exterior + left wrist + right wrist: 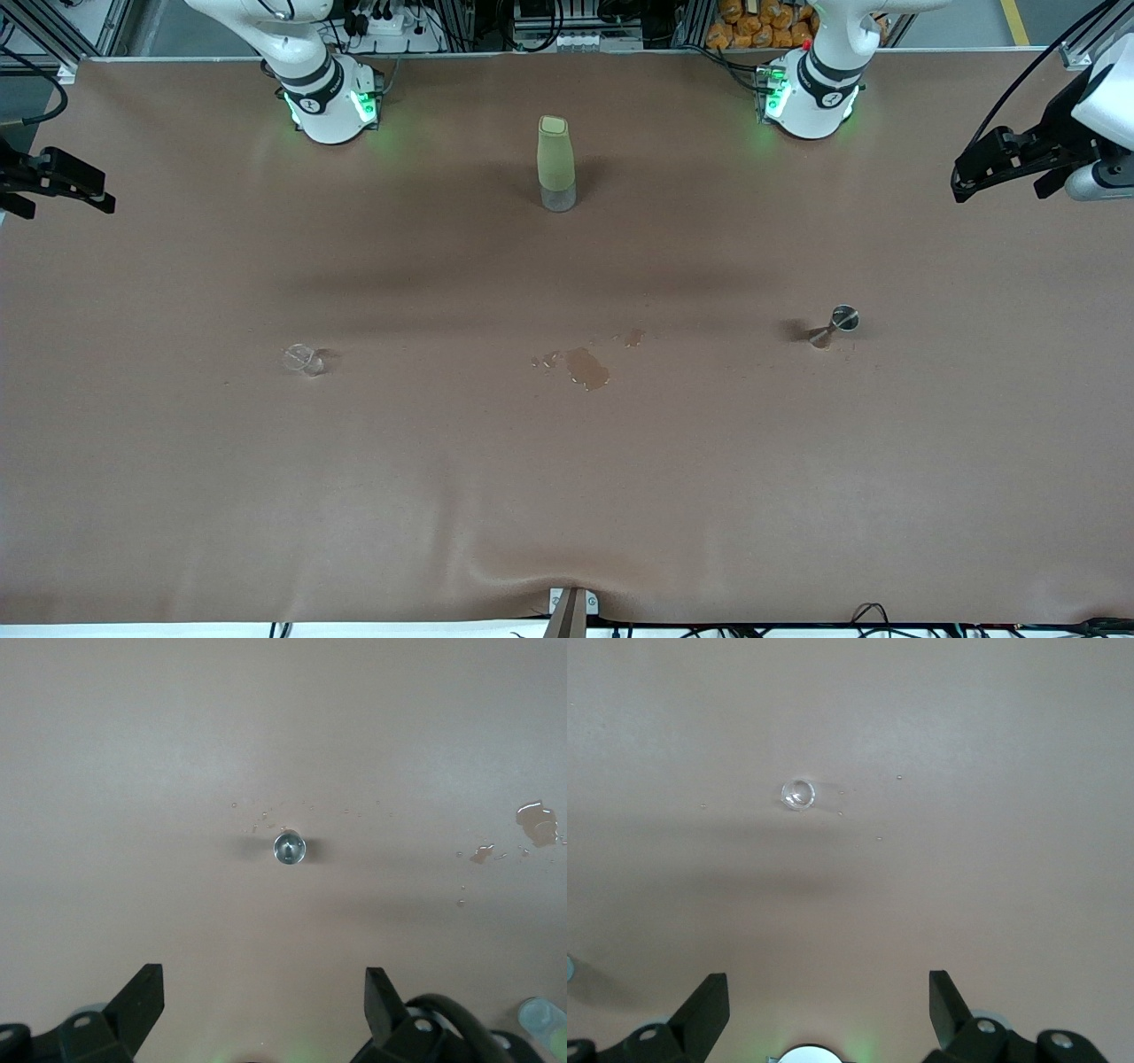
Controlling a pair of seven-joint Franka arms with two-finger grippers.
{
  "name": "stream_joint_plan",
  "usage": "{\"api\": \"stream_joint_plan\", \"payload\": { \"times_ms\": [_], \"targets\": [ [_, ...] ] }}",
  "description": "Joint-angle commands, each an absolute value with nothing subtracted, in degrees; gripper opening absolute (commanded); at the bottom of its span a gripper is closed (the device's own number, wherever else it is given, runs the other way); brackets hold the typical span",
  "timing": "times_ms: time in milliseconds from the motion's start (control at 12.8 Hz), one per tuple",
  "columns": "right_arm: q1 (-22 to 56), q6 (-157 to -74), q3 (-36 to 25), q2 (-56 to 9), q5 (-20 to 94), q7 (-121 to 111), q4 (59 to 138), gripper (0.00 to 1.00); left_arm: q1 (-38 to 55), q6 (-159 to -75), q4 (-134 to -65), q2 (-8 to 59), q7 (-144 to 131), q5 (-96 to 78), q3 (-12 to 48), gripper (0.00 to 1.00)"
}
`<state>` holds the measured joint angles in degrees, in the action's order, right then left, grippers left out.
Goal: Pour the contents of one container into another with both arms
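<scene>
A small metal jigger stands on the brown table toward the left arm's end. It shows from above in the left wrist view as the jigger. My left gripper hangs high over that end of the table, open and empty. A small clear glass sits toward the right arm's end, and the same glass appears in the right wrist view. High over that end, my right gripper is also open with nothing between its fingers.
A tall pale green bottle with a clear base stands between the two arm bases. A brown spill with small droplets lies mid-table, between the glass and the jigger; the spill also shows in the left wrist view.
</scene>
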<state>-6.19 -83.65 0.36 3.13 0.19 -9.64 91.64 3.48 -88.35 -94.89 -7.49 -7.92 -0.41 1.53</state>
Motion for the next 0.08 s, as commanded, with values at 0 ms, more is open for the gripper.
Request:
{"api": "stream_joint_plan", "payload": {
  "times_ms": [0],
  "targets": [
    [-5.36,-83.23,-0.79,2.29,2.37,-9.05,90.0,1.0,3.78,-87.98,-95.62,-8.53,-8.88,1.23,1.49,1.0]
  ]
}}
